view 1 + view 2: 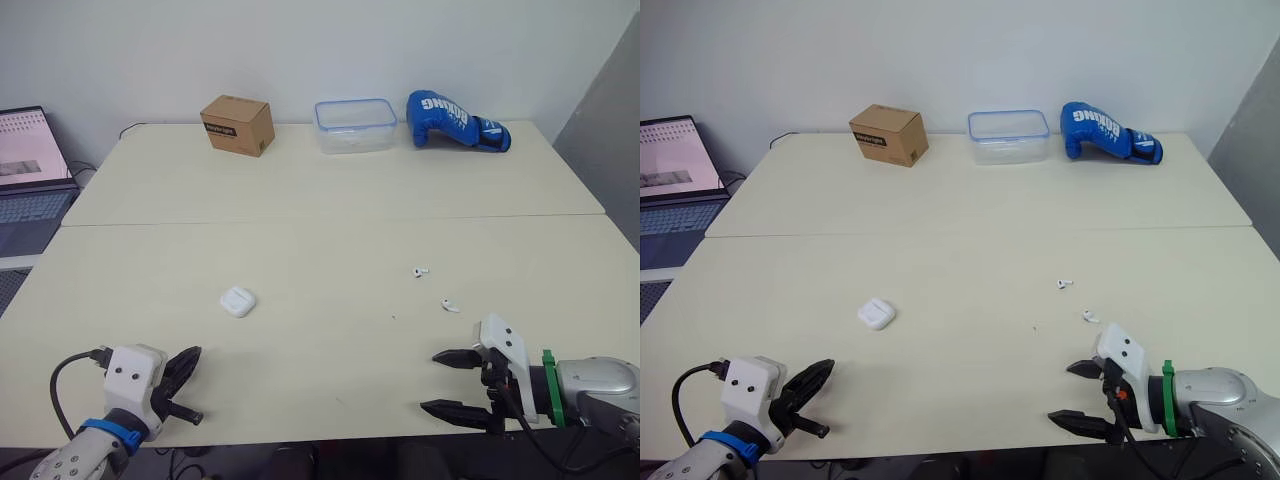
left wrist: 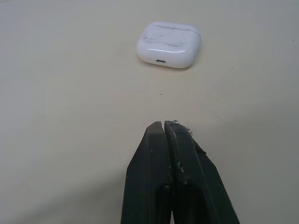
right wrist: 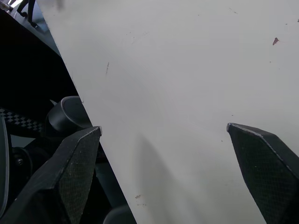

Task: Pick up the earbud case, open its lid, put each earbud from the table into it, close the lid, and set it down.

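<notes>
Left claw (image 2: 167, 124); closed earbud case (image 2: 169, 44) beyond

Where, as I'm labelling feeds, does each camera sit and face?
Left wrist: left arm, looking along the shut left claw at the earbud case.
Right wrist: right arm, along the open right claw over the table's near edge.
Left eye: head, forward and down over the table; both claws show.
Right eye: beside it, same scene.
Shared: eyes and left wrist see the earbud case.
</notes>
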You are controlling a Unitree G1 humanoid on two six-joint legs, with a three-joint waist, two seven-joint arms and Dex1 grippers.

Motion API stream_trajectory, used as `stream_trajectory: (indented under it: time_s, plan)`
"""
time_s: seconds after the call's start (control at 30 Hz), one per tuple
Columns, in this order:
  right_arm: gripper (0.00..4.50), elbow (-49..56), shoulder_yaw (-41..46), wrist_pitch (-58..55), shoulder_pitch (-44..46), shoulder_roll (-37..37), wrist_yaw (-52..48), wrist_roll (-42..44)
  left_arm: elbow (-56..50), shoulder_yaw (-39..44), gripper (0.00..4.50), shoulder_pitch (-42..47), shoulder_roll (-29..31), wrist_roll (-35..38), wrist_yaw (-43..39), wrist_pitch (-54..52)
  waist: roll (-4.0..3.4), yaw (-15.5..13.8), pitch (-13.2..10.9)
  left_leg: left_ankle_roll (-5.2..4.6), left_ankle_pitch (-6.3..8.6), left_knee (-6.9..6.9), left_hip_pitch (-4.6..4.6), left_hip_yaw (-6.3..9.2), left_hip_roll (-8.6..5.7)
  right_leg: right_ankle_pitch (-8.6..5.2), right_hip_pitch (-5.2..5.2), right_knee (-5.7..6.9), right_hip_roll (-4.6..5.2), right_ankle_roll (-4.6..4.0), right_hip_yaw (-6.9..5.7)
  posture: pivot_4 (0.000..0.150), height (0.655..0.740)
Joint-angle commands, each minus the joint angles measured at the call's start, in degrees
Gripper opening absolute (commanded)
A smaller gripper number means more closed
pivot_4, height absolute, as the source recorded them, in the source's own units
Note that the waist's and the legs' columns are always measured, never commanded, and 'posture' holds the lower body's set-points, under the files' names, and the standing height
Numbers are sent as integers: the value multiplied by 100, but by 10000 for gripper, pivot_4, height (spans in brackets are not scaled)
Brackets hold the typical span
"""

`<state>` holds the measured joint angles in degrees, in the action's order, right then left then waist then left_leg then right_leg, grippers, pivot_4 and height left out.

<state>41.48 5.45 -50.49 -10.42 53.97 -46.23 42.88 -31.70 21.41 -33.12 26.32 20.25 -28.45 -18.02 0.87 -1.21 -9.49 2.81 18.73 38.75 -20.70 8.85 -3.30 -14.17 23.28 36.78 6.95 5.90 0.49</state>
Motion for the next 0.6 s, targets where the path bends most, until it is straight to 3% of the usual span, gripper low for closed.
stream_trajectory:
  time_s: [0.03,0.6]
  plan:
    - [45000,122,75,-35,142,69,-67,126,-150,79,356,-27,-12,-24,-48,190,0,1,0,0,0,0,0,0,0,0,0,0,0,0,0,1500,7307]
    - [45000,-153,-21,380,-101,5,-339,-267,-49,112,356,-10,10,8,-183,194,0,-7,0,0,0,0,0,-1,0,0,0,0,0,0,0,1500,7307]
